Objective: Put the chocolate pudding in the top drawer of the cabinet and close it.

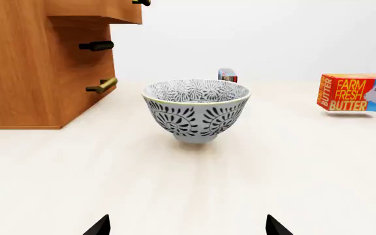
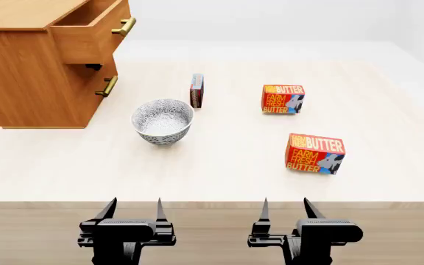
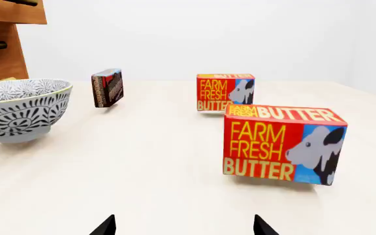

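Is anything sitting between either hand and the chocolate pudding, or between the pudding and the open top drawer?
From the left hand, the patterned bowl stands in front of the chocolate pudding. The right hand has bare table up to it, with both butter boxes off to its right. Nothing visible stands between the pudding and the top drawer, which is already pulled open.

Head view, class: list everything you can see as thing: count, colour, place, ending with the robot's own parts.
cabinet: one, orange-brown wood, far left of the table.
top drawer: one, orange-brown with brass handle, pulled open.
lower drawer: one, brass handle, shut.
bowl: one, white with dark pattern, in front of the cabinet.
chocolate pudding: one, blue and red-brown, standing behind the bowl.
butter boxes: two, red and yellow, right half of the table.
table: one, pale wood.
left gripper: black, open, near edge.
right gripper: black, open, near edge.
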Motion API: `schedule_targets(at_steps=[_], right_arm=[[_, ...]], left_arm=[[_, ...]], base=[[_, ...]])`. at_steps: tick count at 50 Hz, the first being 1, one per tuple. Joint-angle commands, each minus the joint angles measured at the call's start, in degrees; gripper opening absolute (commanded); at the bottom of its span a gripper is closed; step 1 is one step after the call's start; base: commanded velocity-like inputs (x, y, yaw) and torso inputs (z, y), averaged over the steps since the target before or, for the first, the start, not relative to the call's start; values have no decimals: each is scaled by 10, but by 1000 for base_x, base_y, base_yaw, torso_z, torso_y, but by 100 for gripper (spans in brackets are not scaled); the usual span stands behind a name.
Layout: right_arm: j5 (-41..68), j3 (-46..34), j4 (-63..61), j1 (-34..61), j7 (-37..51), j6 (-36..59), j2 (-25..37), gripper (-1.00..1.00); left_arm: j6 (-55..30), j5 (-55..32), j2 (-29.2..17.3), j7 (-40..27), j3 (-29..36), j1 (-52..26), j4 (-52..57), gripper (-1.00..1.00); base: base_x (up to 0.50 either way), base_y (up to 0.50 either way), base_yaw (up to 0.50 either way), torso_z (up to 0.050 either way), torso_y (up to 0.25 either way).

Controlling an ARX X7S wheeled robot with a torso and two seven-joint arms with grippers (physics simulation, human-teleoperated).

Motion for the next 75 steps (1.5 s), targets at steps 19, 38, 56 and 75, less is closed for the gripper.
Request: schedule_targets(at_steps=[19, 38, 56, 75], right_arm=[[30, -37, -30, -9, 46, 10, 36, 100], [39, -48, -57, -18, 65, 10, 51, 100], [33, -45, -200, -33, 94, 78, 84, 100], [67, 0, -512, 76, 88, 439, 151, 100]], left_arm=[[-3, -44, -35, -35, 36, -3, 0, 100], [-21, -69, -52, -44, 47, 1, 23, 100], [-98, -84, -81, -61, 54, 1, 129, 100], [-538, -185, -150, -90, 7, -159, 434, 100]], base=[[0, 0, 0, 4, 0], [0, 0, 0, 50, 2], [0, 0, 0, 50, 4], [0, 0, 0, 44, 3]])
